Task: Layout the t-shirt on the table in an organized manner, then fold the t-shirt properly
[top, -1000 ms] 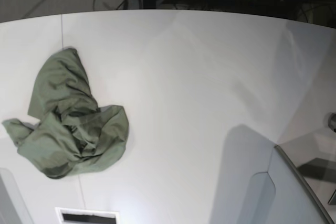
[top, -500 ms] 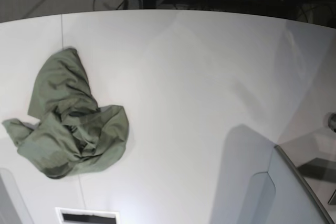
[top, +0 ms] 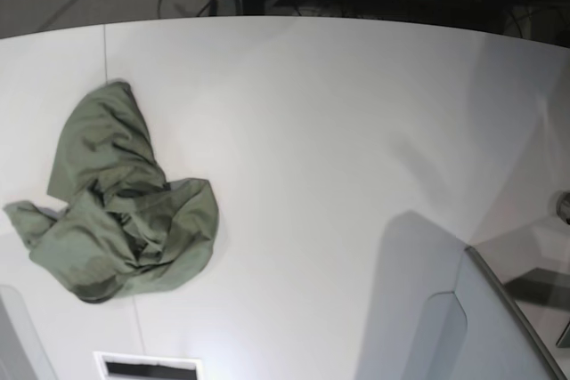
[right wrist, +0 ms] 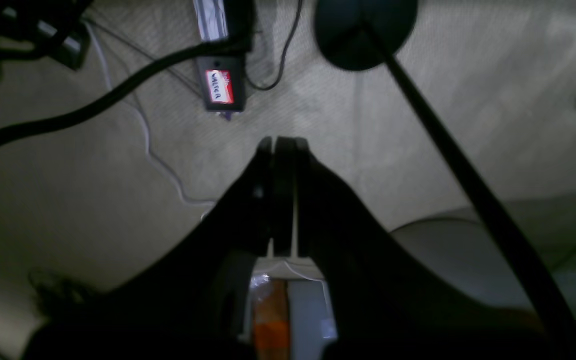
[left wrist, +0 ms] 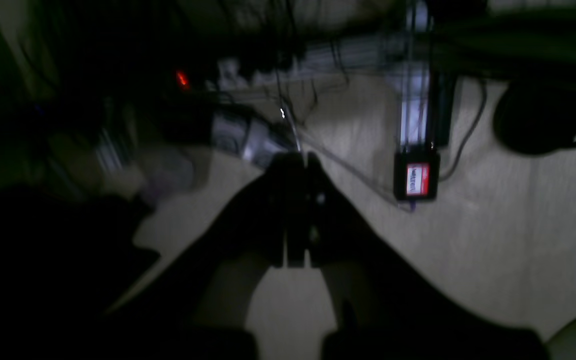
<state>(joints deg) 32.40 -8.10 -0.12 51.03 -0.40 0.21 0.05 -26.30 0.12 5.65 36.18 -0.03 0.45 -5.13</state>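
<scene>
In the left wrist view, the left gripper point(left wrist: 295, 165) is pointing out over a pale carpeted floor point(left wrist: 493, 240), its two dark fingers point(left wrist: 280, 210) pressing flat against each other with nothing between them. The picture is dim and blurred. Just beyond the fingertips, a small black box with a red-and-white label point(left wrist: 415, 179) is lying on the floor, with thin cables trailing around it, and a small red light point(left wrist: 182, 79) is glowing at upper left.

In the right wrist view, the right gripper point(right wrist: 280, 145) is likewise closed on itself, holding nothing, and is hanging above the same kind of pale floor. A black box with a red-and-white handwritten label point(right wrist: 219, 87) is sitting beyond the tips, beside a thick black cable point(right wrist: 93, 107) and a thin white wire point(right wrist: 160, 165). A round black base with a slanting black pole point(right wrist: 365, 30) is crossing the right side.

In the base view, the olive-green soft cotton t-shirt point(top: 120, 198) is lying crumpled in a heap on the left part of the large smooth white table point(top: 356, 149), near its left edge, touching the thin dark seam line point(top: 105, 46). A grey angled panel point(top: 503, 327) is rising at lower right. Neither arm is showing over the tabletop.
</scene>
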